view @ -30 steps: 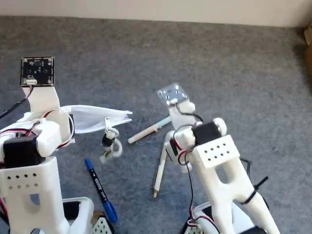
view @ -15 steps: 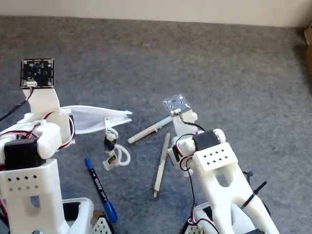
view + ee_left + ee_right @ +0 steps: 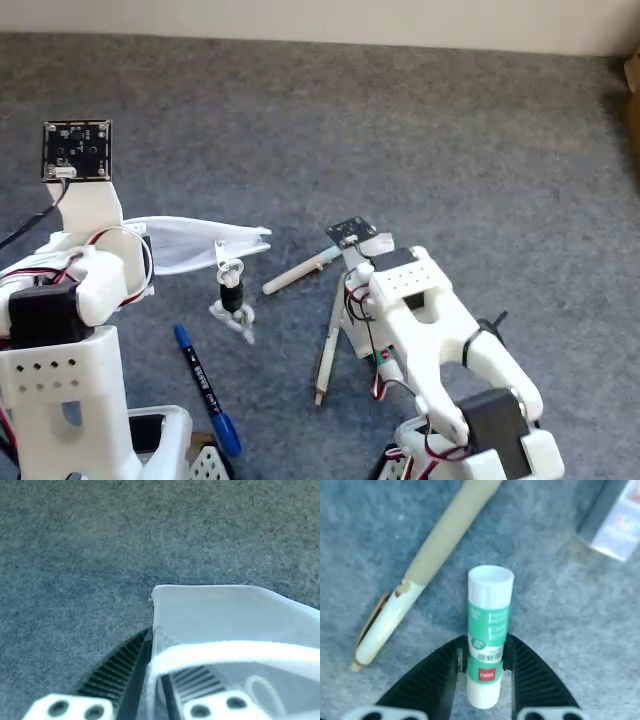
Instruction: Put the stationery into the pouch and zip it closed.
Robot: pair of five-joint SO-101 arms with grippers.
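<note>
Just beside glue stick (image 3: pixel 490 625) — beige pen (image 3: pixel 437 547) (pouch (image 3: pixel 190 245) apart)

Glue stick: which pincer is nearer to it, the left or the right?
Right. The right pincer has the glue stick between its fingers. The left pincer is away from it at the pouch, clamped on its edge.

We look down on grey carpet (image 3: pixel 480 150), with a cream pen (image 3: pixel 300 270) on it. Left of that pen sits a white pouch (image 3: pixel 190 245). A beige pen (image 3: pixel 328 350) lies just beside the cream pen, nearer the arms' bases, and a blue pen (image 3: pixel 205 385) lies well apart, left and nearer still. A glue stick (image 3: pixel 489 630) lies close alongside the beige pen.
</note>
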